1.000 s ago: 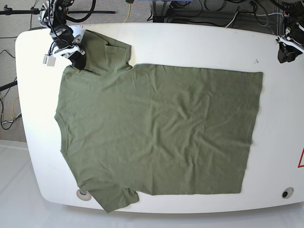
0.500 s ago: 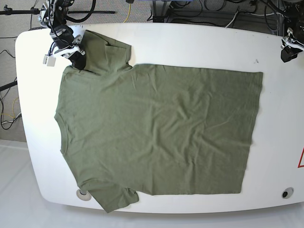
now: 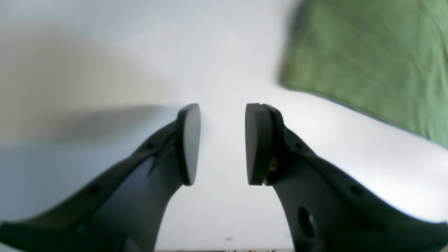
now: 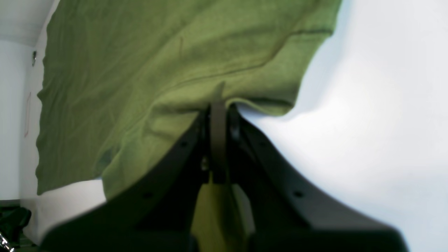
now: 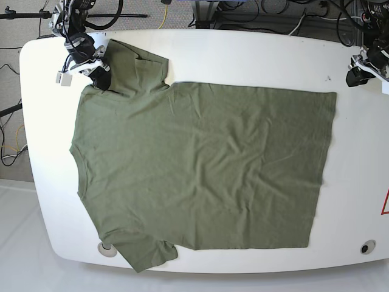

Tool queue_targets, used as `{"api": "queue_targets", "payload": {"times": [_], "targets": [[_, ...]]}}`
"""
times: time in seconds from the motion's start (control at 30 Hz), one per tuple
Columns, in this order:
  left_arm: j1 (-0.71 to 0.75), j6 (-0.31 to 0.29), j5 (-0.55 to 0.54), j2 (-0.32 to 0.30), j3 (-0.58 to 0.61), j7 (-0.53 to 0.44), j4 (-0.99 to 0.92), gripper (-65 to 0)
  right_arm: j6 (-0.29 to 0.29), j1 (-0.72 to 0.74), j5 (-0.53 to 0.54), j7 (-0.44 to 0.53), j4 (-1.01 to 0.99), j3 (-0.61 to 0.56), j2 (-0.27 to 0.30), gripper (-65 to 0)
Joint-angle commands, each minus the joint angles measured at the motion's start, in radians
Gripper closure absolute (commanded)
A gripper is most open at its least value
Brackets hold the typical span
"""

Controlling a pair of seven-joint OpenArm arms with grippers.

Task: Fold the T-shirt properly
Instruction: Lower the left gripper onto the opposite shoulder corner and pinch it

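The olive-green T-shirt [image 5: 200, 164] lies spread flat on the white table [image 5: 255, 58], collar to the left and hem to the right. My right gripper [image 5: 101, 76] sits at the far left sleeve. In the right wrist view that gripper [image 4: 218, 109] is shut on a pinched fold of the T-shirt [image 4: 157, 52] edge. My left gripper [image 5: 354, 77] hovers over bare table just beyond the hem's far corner. In the left wrist view it [image 3: 222, 143] stands open with nothing between its pads, and the T-shirt [image 3: 371, 52] corner shows blurred at upper right.
Round holes sit in the table near the front right [image 5: 366, 247] and front left [image 5: 107, 249]. A red marking [image 5: 385, 204] lies at the right edge. Cables and stands [image 5: 243, 12] crowd the space behind the table.
The left gripper has come down slightly, toward the table. The right gripper and the T-shirt have stayed put.
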Motion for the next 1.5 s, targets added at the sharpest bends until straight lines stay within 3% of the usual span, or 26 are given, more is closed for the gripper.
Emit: {"api": "queue_targets", "payload": {"times": [0.0, 0.47, 1.47], "targets": [[0.008, -0.006, -0.002, -0.013, 0.013, -0.023, 0.035, -20.9, -0.019, -0.012, -0.031, -0.039, 0.001, -0.002, 0.004, 0.0], [-0.011, 0.008, 0.021, 0.065, -0.003, -0.03, 0.019, -20.6, -0.015, -0.009, -0.023, -0.025, 0.0, 0.0, 0.005, 0.0], [-0.084, -0.008, 0.023, 0.08, 0.019, -0.034, -0.011, -19.7, -0.007, -0.012, -0.047, -0.025, -0.022, -0.001, -0.001, 0.0]]}}
